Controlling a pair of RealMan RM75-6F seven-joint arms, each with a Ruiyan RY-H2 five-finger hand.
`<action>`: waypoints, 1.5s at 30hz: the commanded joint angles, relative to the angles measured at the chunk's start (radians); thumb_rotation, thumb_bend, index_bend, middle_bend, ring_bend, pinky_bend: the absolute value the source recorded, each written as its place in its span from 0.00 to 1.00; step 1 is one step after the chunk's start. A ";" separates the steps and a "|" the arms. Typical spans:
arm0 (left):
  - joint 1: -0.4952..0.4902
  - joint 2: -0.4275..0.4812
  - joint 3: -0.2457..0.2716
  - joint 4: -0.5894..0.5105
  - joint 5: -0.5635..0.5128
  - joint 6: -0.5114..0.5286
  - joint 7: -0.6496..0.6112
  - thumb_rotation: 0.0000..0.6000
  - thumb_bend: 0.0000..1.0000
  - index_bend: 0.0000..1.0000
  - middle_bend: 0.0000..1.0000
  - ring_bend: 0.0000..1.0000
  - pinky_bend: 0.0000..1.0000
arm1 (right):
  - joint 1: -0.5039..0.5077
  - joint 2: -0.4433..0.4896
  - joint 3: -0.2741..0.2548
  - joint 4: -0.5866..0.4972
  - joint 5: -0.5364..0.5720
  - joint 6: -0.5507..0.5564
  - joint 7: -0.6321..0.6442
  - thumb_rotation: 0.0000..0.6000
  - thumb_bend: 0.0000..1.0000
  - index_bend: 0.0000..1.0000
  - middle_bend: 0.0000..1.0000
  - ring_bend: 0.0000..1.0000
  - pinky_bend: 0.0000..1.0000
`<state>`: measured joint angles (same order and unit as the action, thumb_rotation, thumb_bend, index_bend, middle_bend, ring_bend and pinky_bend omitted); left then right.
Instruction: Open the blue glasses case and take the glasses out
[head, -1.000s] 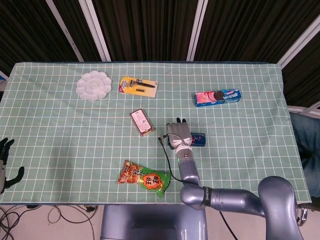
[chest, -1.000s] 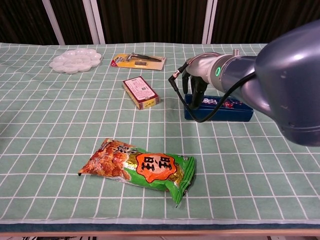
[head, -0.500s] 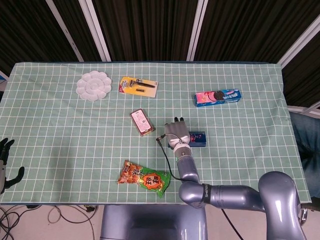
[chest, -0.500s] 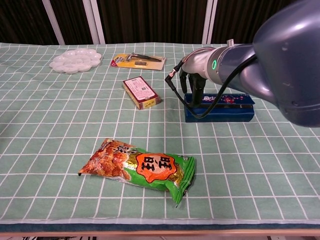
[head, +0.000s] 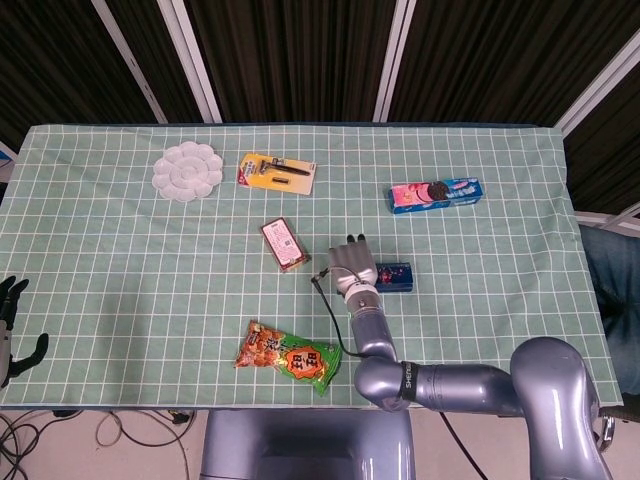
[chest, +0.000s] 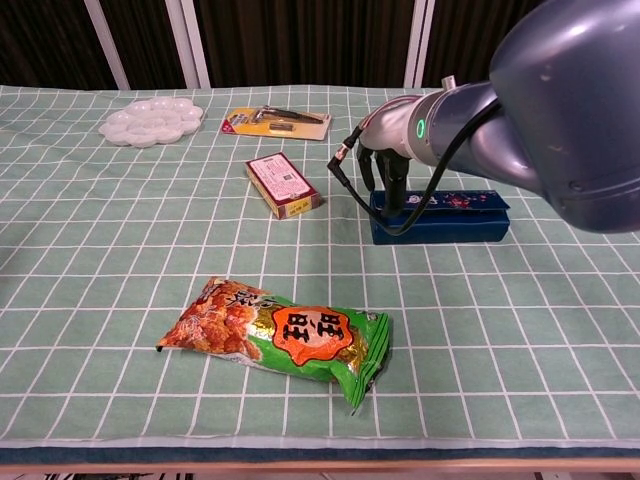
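Green checked cloth over table, dark curtains behind. Right hand down at left end of blue case, fingers pointing onto its top; grip or mere touch: cannot tell. Case closed, lying flat near table middle. Just left, red box, writing too small to read. Nearer the front edge, snack bag with large Chinese characters. Farther off, cookie pack, carded tool, white palette. Left hand at far left edge, raised above the cloth, holding nothing, fingers apart.
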<state>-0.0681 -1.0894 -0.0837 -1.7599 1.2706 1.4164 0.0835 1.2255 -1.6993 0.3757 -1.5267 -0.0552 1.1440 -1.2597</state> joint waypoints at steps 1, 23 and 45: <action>0.000 0.000 0.000 0.000 0.000 0.000 0.000 1.00 0.38 0.06 0.00 0.00 0.00 | 0.021 0.000 -0.001 0.018 0.015 -0.015 -0.013 1.00 0.51 0.44 0.43 0.16 0.17; -0.001 0.001 0.000 -0.001 -0.007 -0.004 0.003 1.00 0.38 0.06 0.00 0.00 0.00 | 0.047 -0.039 -0.067 0.117 -0.040 -0.026 0.015 1.00 0.51 0.44 0.24 0.14 0.17; 0.001 0.003 -0.003 -0.005 -0.020 -0.003 0.008 1.00 0.38 0.07 0.00 0.00 0.00 | 0.003 -0.123 -0.117 0.250 -0.256 0.026 0.140 1.00 0.49 0.42 0.17 0.11 0.17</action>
<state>-0.0674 -1.0860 -0.0868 -1.7650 1.2504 1.4134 0.0909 1.2409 -1.7973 0.2679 -1.3160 -0.2391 1.1468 -1.1683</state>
